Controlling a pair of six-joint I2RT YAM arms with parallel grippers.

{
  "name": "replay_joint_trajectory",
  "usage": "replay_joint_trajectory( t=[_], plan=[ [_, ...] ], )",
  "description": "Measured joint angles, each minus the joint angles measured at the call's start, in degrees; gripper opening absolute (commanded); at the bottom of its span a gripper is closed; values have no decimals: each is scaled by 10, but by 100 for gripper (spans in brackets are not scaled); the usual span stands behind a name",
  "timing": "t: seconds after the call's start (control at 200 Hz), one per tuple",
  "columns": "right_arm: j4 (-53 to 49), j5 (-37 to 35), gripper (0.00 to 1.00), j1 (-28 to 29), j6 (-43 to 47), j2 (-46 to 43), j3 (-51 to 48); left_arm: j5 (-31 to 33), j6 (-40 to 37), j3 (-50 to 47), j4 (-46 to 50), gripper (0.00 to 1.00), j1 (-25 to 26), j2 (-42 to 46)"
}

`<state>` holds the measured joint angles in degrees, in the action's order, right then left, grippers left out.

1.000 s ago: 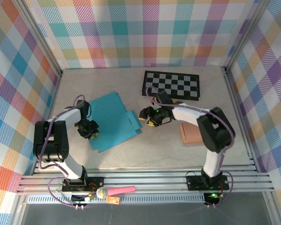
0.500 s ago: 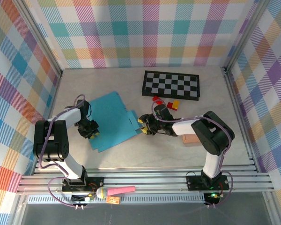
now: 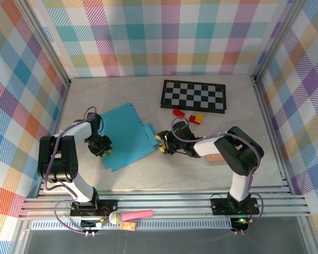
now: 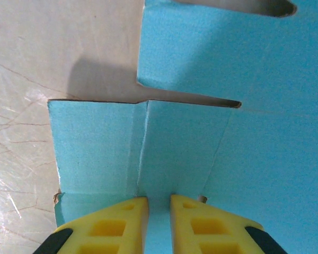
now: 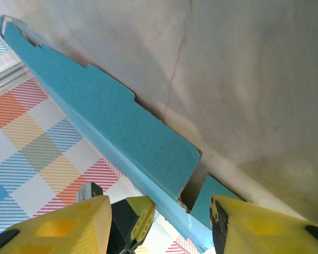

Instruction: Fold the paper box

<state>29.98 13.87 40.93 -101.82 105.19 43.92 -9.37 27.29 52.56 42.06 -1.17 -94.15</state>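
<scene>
The flat blue paper box (image 3: 124,136) lies on the table left of centre. My left gripper (image 3: 100,146) sits at its near left edge. In the left wrist view the yellow fingers (image 4: 119,225) stand almost together, and a strip of the blue box (image 4: 201,143) runs into the narrow gap of the left gripper (image 4: 159,203). My right gripper (image 3: 164,144) is low at the sheet's right edge. Its fingers (image 5: 58,227) stand wide apart, and the raised blue box edge (image 5: 122,137) runs between them without being pinched by the right gripper (image 5: 161,222).
A black and white checkerboard (image 3: 193,95) lies at the back. Small red (image 3: 177,111) and yellow (image 3: 199,117) blocks sit just in front of it. A tan block (image 3: 218,155) lies partly under the right arm. Metal rails border the table.
The right arm has dropped and moved left and nearer, bringing its gripper down to the sheet's right edge, with the jaws slightly narrower. The left gripper and the sheet have stayed in place.
</scene>
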Motion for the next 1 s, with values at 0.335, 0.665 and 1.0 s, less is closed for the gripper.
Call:
replay_joint_trajectory(
  t=[0.335,0.665,1.0],
  plan=[
    [22,-7,36,-6,7,19,6,0,-2,0,0,18,0,0],
    [34,-30,12,-16,28,38,17,-2,-2,0,-4,19,0,0],
    [33,-54,0,-16,37,46,53,-1,-2,3,-14,24,11,9]
  ],
)
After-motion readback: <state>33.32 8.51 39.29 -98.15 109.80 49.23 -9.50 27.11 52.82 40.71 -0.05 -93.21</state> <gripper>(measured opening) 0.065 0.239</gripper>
